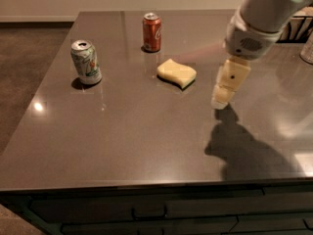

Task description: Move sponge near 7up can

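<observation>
Sponge (176,73) lies flat mid-table, untouched | 7up can (86,61) at its 9 o'clock, well apart | gripper (220,101) hovers at sponge's 3 o'clock, empty, spread not discernible | you should grip across the sponge's narrow width, steering clear of the red can (152,32) at 11 o'clock.

We see our arm (259,13) as a thick, rounded white casing that enters from the upper right corner, with a faint greenish patch near its top edge. Its lower end is a pale grey collar bearing a round patch of fine perforations. Below that sits our tool (221,101), a slim cream-coloured block in jointed segments, with one small dark dot on its side and a rounded tip. It hangs over the right part of the table (122,146).
</observation>
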Tool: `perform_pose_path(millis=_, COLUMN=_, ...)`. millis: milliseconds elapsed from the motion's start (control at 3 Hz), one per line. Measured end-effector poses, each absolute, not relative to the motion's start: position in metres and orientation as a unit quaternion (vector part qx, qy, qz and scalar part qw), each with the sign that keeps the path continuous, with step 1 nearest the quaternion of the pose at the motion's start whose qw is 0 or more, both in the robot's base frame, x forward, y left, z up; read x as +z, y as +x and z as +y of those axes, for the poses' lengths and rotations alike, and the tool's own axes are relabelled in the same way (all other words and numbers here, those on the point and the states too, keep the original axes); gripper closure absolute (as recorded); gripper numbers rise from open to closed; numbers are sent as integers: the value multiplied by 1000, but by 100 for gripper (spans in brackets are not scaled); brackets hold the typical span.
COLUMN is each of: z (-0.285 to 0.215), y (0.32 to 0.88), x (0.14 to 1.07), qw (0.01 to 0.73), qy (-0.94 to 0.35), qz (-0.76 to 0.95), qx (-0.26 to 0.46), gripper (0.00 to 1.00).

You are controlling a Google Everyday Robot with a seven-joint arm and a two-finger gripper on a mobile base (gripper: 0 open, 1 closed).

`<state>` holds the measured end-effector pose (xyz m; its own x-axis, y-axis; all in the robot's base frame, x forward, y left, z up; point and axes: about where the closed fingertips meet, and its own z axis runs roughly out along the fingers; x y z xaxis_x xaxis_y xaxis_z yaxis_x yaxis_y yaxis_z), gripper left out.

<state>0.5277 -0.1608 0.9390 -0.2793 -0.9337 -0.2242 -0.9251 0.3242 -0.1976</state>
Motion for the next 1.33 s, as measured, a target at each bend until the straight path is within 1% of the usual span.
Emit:
perform_pose_path(millis=667, z=-139, y=589, x=905, qw=151, qy=-556, qz=817, qx=-1, gripper=0)
perform_pose_path(millis=1333, z=-126, y=634, x=865, qw=152, qy=-518, qz=841, qx=30, gripper=0)
